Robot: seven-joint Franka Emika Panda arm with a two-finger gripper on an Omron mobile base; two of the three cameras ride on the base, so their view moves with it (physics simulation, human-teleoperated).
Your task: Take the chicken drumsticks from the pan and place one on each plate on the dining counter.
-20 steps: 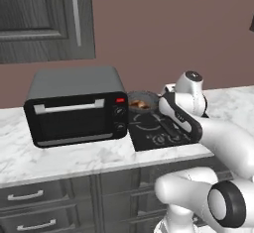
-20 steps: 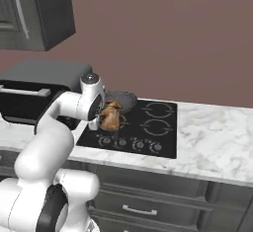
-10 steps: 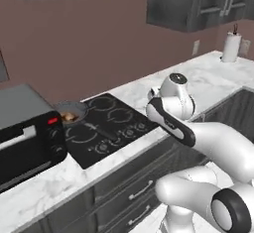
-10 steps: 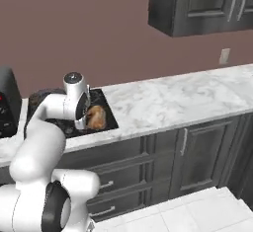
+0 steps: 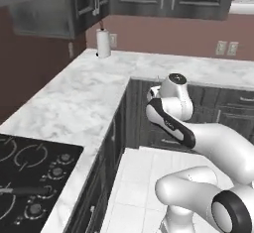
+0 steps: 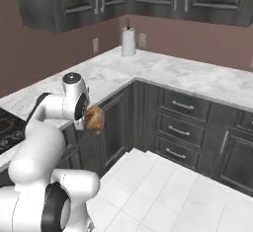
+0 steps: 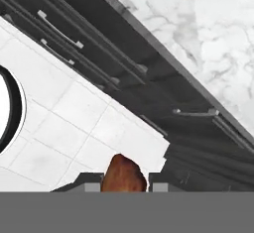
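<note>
The gripper (image 6: 92, 119) is clenched on one chicken drumstick (image 6: 95, 118), carried in the air in front of the dark cabinet fronts (image 6: 185, 122), above the white floor tiles (image 6: 163, 191). In the hand view the drumstick (image 7: 123, 174) sits at 6 o'clock, pinched between the two fingertips (image 7: 88, 183), its rounded end projecting beyond them.

Handling judgement: the piece is light, lumpy and tapered, probably soft and greasy at the surface, so it may twist or slide during base travel. The grip appears to be across the thick middle, though the contact itself is too small to confirm. Hold there; avoid the narrow end.

The cooktop (image 5: 30, 177) lies at 8 o'clock in the left base view, beside the marble worktop (image 5: 84, 93)
</note>
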